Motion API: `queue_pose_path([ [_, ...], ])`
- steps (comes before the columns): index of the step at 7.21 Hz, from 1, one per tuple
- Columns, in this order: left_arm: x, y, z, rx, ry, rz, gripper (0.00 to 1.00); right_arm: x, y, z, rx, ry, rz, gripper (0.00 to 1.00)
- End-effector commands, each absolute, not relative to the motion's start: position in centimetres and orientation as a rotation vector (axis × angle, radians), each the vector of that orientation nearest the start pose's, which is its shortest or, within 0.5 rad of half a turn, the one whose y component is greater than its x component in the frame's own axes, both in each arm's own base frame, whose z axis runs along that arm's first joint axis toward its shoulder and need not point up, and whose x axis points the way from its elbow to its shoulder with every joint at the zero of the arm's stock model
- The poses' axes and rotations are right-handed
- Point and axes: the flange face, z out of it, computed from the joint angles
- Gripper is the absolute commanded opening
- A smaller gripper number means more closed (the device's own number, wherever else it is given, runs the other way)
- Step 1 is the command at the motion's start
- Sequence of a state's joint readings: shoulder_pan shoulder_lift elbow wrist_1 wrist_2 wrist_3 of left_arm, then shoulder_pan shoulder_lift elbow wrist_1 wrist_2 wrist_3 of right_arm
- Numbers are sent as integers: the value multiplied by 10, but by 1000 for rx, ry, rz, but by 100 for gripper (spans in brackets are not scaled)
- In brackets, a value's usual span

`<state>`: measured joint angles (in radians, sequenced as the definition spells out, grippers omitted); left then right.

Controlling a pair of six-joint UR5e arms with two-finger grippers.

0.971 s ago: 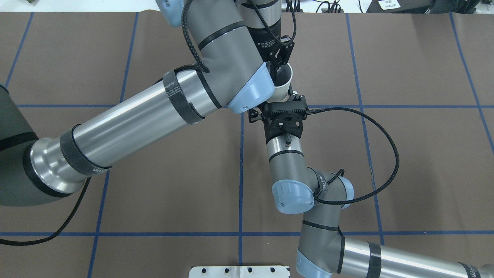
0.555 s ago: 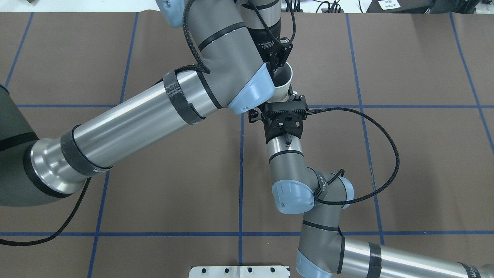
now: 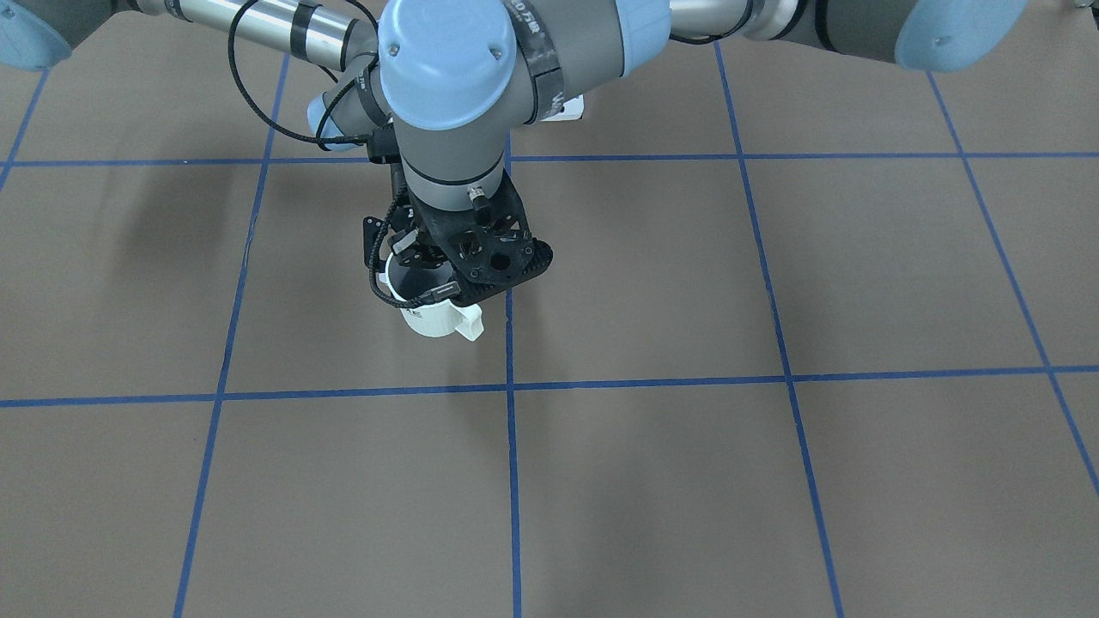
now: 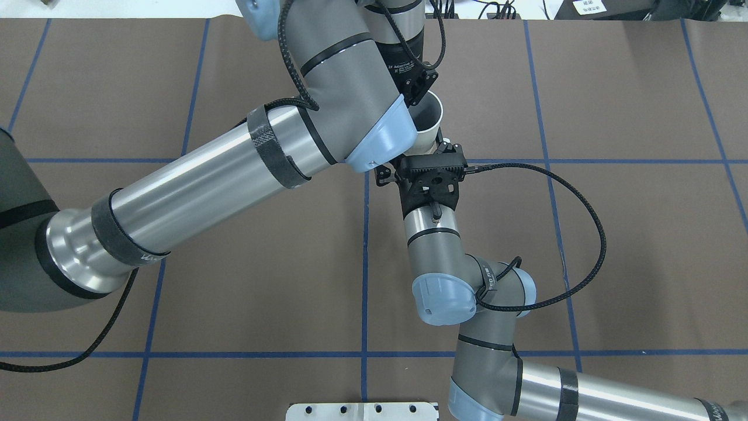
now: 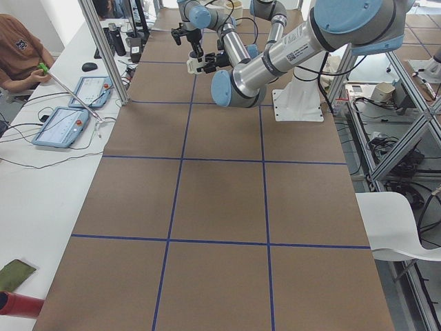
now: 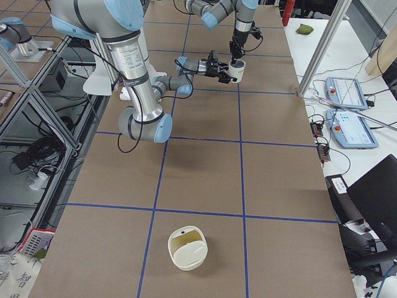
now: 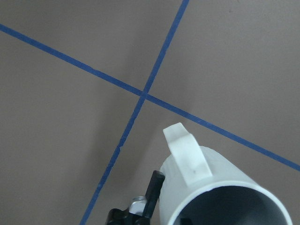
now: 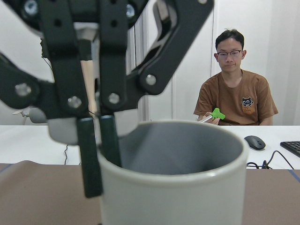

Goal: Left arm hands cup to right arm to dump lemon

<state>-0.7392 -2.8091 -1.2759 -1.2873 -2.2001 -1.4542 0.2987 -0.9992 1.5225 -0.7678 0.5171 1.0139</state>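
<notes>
Two grippers meet at the cup, which hangs upright over the far middle of the table, and the hold is passing from one to the other. Over the last second the left gripper, reaching down from above, shifts slightly in the overhead view. The cup does not shift, so more of its grey mouth shows. Whether that is the left hand taking hold or letting go I cannot tell, nor how nearly the hand-over is done or which arm the tipping falls to. The right wrist view shows the left fingers narrowly parted, one outside the wall and one inside, their tips below the rim. Whether the pads touch the wall I cannot tell. The right gripper comes in level at the cup's side, but its wrist plate covers its fingers from overhead and the left arm's plate blocks them from the front. I cannot tell how it is set, though the cup's steadiness suggests that it holds. No view shows the lemon. The bottom of the cup is out of sight everywhere, so the lemon is presumably low inside. The handle points away from the robot.
</notes>
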Motion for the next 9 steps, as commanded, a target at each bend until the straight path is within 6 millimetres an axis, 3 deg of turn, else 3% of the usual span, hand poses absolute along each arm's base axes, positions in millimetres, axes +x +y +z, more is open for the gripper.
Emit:
queue_pose_path([
  [1, 510, -567, -14, -293, 823, -381, 0, -553, -393, 240, 1284, -715, 480, 100],
  [6, 501, -574, -20, -285, 831, -391, 0, -557, -382, 243, 1275, -732, 468, 100],
  [7, 493, -580, -22, -277, 837, -402, 0, -557, -382, 244, 1275, -732, 468, 100],
  [9, 443, -609, -27, -223, 878, -422, 0, -547, -379, 233, 1273, -765, 473, 100],
])
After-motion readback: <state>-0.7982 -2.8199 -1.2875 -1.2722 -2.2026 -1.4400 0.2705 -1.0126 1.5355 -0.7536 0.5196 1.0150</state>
